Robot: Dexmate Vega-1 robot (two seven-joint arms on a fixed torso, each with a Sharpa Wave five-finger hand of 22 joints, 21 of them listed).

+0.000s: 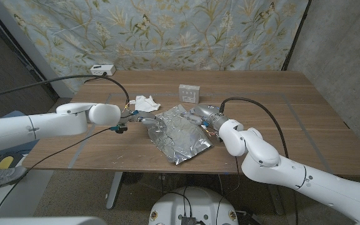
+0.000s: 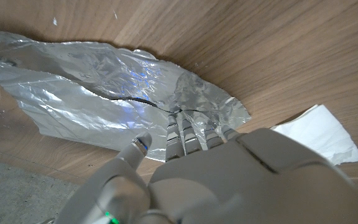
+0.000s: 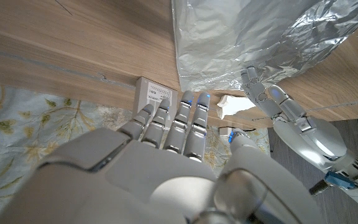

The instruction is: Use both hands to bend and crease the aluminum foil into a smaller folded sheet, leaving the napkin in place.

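The crinkled aluminum foil [image 1: 180, 134] lies mid-table, its far part raised and bent over. My left hand [image 1: 139, 119] is at the foil's left corner. In the left wrist view its fingertips [image 2: 185, 124] rest on the foil [image 2: 98, 87] with the thumb held apart. The right wrist view also has this left hand [image 3: 278, 106] touching the foil's edge [image 3: 253, 37]. My right hand [image 1: 205, 115] is at the foil's far right edge, fingers straight [image 3: 179, 124] and holding nothing. The white napkin [image 1: 145, 101] lies just behind the left hand.
A small white box [image 1: 189, 93] stands behind the foil, close to the right hand. A white device [image 1: 102, 69] with a cable sits at the table's back left. Bare wood stretches to the right of the foil [image 1: 292, 119].
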